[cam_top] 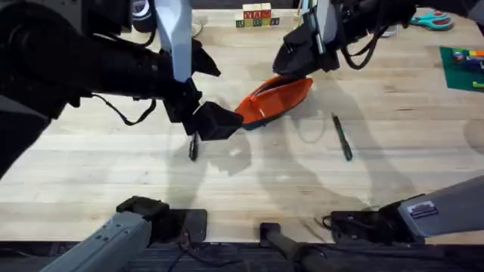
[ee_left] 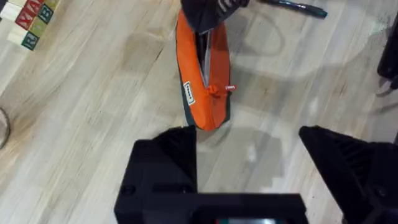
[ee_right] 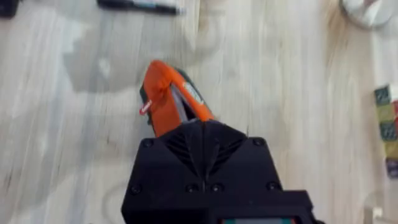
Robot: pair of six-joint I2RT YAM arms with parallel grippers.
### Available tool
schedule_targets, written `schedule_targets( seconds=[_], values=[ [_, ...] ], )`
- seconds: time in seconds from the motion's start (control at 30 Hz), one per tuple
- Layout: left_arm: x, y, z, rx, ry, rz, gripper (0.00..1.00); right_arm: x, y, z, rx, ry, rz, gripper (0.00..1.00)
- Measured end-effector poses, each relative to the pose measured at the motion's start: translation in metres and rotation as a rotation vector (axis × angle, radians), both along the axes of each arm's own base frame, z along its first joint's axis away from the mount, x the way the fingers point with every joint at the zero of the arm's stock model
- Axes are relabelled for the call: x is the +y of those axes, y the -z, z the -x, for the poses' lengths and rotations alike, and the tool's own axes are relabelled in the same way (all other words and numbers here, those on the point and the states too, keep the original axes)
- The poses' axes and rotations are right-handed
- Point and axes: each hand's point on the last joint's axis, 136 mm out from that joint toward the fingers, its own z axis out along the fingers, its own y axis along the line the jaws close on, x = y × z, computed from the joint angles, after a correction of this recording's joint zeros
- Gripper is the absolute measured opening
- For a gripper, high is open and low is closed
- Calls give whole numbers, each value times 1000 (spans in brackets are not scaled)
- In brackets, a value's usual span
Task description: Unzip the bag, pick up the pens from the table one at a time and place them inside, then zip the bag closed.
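Right wrist view has the right gripper with its fingers drawn together, clamped on one end of the bag, holding it above the table. From the left wrist view, the left gripper stands with its fingers well apart just short of the bag's other end, where the zipper pull sits with its small red-and-white tab; nothing is between those fingers.

The bag is held aslant toward the table's far edge, near the middle of its width. It looks soft, light fabric that would slide or crumple if tugged unheld, so one end needs anchoring while the pull is drawn along the top. The tab is small; I judge a fine pinch right at the pull is the best hold.

Two pens lie on the table: one on the right side of the bag, one on its left, partly under the left arm. They seem slim, stiff and light, prone to roll; take each across its middle
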Motion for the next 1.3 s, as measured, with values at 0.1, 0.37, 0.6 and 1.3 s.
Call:
schedule_targets(
  seconds=[0.1, 0.37, 0.6, 1.3],
  values=[
    [0, 0, 0, 0, -1, -1, 995, -11, 8, 2, 29, 34, 82, 29],
    [0, 0, 0, 0, -1, -1, 995, -31, -15, -16, -84, 87, 273, 29],
    [0, 0, 0, 0, -1, -1, 995, -14, -52, -20, -244, 40, 338, 29],
    [1, 0, 0, -2, -2, -3, 995, -20, -46, 2, -237, -28, 487, 30]
  ],
)
